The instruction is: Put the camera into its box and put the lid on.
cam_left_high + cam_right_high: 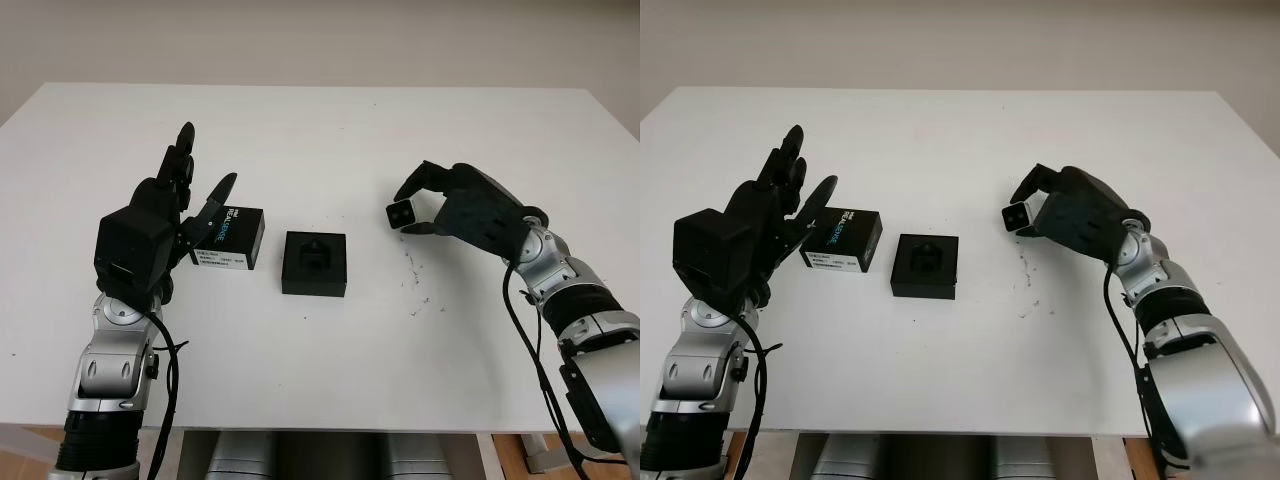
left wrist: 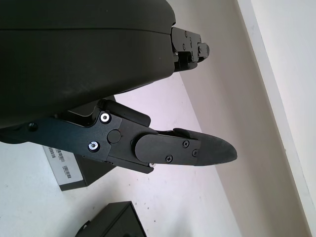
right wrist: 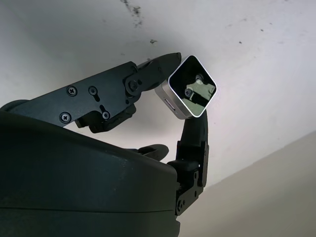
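R hand (image 1: 440, 205) has its fingers (image 3: 148, 74) pinched on the camera (image 1: 401, 212), held above the counter (image 1: 330, 130), well to the right of the box (image 1: 315, 263), prob. to carry it over the foam slot. L hand (image 1: 165, 200) open, just left of the lid (image 1: 228, 238), which sits beside the box. Nothing blocks the way.

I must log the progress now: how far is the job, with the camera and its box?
Done: the right hand has the camera gripped, lifted off the table. In hand: carrying it toward the open box. Left: seat the camera inside, then fit the lid, which lies beside the box by the open left hand.
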